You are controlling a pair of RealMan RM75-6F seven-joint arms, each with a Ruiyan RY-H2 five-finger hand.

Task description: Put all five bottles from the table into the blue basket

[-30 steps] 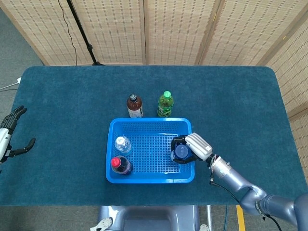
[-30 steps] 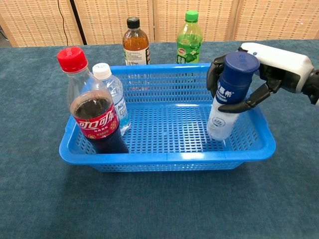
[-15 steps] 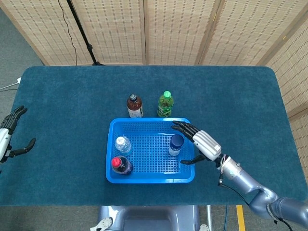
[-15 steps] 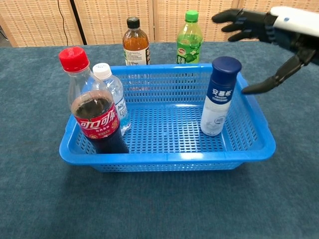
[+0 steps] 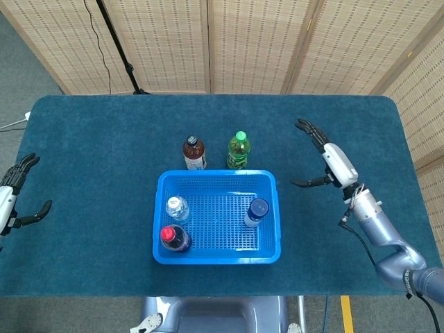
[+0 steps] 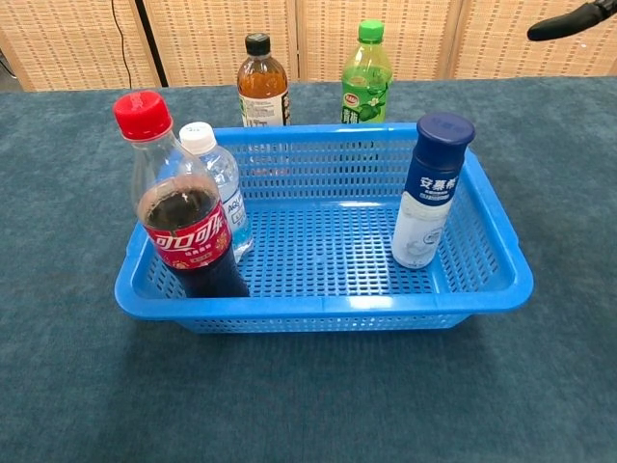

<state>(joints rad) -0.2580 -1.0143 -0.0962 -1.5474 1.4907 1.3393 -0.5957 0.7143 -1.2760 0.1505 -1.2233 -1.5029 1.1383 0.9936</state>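
Basket (image 5: 216,257): cola bottle (image 5: 173,238), water bottle (image 5: 177,208), navy-capped bottle (image 5: 255,211) upright inside | brown bottle (image 5: 194,152), green bottle (image 5: 238,150) on worktop (image 5: 104,159) just behind | right hand (image 5: 331,161), left hand (image 5: 12,196): fingers spread, empty

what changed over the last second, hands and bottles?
The right hand let go of the blue-capped white bottle, now standing free in the blue basket, then lifted away to the right and opened. The cola bottle, water bottle, brown bottle, green bottle and left hand stayed put.
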